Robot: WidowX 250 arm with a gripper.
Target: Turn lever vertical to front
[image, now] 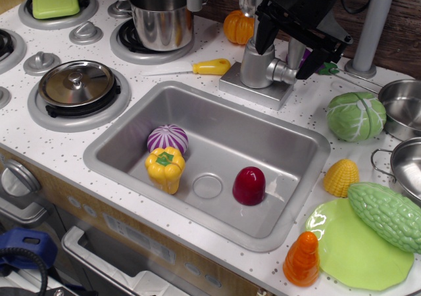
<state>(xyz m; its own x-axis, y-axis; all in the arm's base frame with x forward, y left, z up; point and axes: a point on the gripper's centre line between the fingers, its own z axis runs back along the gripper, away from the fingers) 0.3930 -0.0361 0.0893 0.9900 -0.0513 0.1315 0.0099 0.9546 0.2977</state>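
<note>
The black pincer hangs over the faucet at the back rim of the sink, its two fingers spread wide, one at the left of the faucet's thick body, the other out to the right. The lever stands up at the right of that body on a short stub, just inside the right finger; I cannot tell whether the finger touches it.

Down in the sink lie a yellow bell pepper, a purple onion touching it behind, and a dark red piece near the drain. On the white speckled bench a yellow-handled knife lies left of the faucet base, with a small orange pumpkin behind it. To the right sit a green cabbage, a corn piece, an orange carrot and a bitter gourd resting on a lime green plate. A steel pot stands on a stove burner.
</note>
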